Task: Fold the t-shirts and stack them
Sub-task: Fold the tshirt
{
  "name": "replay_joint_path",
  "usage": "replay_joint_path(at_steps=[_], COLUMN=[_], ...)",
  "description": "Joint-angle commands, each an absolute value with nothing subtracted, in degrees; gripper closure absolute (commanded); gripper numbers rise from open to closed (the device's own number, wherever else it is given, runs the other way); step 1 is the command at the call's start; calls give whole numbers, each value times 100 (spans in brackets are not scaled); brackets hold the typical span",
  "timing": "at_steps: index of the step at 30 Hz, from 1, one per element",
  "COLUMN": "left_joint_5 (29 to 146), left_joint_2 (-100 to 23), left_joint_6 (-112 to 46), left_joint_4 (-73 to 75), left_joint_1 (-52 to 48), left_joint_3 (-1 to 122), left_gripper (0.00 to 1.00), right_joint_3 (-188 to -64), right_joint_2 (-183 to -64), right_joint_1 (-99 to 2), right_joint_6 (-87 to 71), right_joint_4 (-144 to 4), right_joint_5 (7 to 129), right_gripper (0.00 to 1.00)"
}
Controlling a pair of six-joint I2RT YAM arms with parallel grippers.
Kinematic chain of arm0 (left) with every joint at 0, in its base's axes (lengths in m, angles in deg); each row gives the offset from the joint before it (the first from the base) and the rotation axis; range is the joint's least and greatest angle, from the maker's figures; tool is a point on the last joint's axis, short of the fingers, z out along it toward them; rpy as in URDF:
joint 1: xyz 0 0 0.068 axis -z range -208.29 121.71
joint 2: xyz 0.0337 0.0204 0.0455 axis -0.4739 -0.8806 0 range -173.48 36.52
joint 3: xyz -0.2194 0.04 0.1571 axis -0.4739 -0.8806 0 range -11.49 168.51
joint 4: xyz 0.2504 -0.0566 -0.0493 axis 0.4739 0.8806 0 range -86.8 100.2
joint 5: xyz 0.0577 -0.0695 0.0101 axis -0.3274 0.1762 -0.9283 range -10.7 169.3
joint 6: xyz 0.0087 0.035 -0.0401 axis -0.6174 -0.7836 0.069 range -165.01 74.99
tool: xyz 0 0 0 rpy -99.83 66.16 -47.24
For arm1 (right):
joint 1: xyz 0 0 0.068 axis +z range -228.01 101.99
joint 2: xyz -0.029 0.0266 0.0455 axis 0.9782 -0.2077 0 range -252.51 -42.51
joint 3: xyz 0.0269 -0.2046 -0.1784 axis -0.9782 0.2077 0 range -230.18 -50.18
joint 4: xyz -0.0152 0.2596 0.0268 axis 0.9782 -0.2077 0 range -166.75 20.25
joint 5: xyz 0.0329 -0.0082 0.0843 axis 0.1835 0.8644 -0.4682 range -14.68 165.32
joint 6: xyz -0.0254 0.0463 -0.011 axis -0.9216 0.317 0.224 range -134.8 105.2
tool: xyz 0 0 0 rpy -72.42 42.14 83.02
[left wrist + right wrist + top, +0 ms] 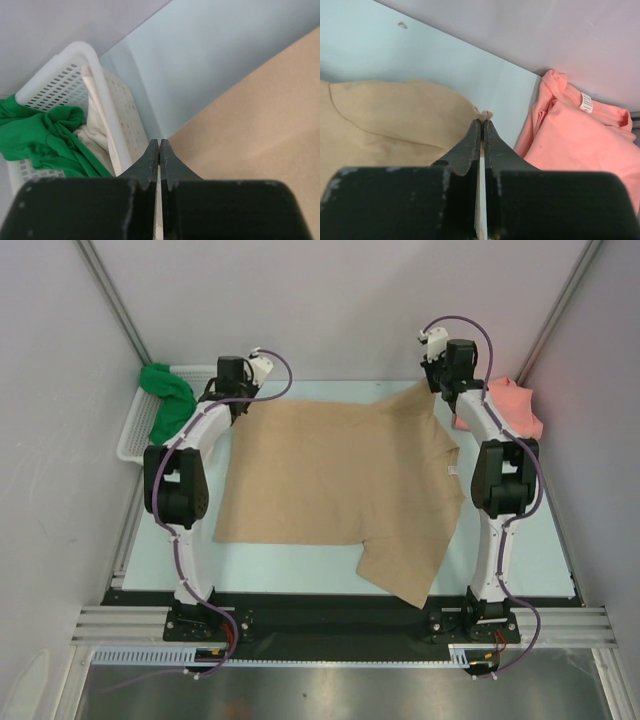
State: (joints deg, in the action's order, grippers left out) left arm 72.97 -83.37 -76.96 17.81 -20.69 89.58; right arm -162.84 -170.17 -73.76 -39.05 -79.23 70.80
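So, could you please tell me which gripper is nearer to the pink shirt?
Right. The right gripper, shut on a corner of the tan shirt, sits just beside the pink shirt; the left gripper is across the table, next to the basket.

We record a pale blue-green flat table (300, 560). Directly on it we find a tan short-sleeved cloth t-shirt (330, 475) spread across the middle, one sleeve reaching the near edge; a crumpled salmon pink cloth t-shirt (520, 405) at the far right corner; a white plastic lattice basket (133, 435) at the far left edge
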Motion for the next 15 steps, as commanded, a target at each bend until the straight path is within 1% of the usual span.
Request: replay_joint_path(at_steps=[1, 9, 15], left_joint_5=[7447, 7438, 7421], left_joint_2=[-7836, -7291, -7009], left_joint_6=[-7692, -7613, -7674], left_joint_4=[1586, 1340, 1243], left_joint_1=[-2073, -2090, -2187], left_joint_3=[8608, 8053, 7710], left_gripper=[100, 100, 99], right_joint_3=[-15805, -14468, -13739], right_joint_2=[-16355, -15169, -14597], right_joint_1=[-7415, -7450, -7467], right_joint_6=[-3923, -3844, -3712], right_joint_4=[-8074, -8048, -8171], right_joint_5=[6995, 7048, 6978], right_gripper=[100, 100, 100])
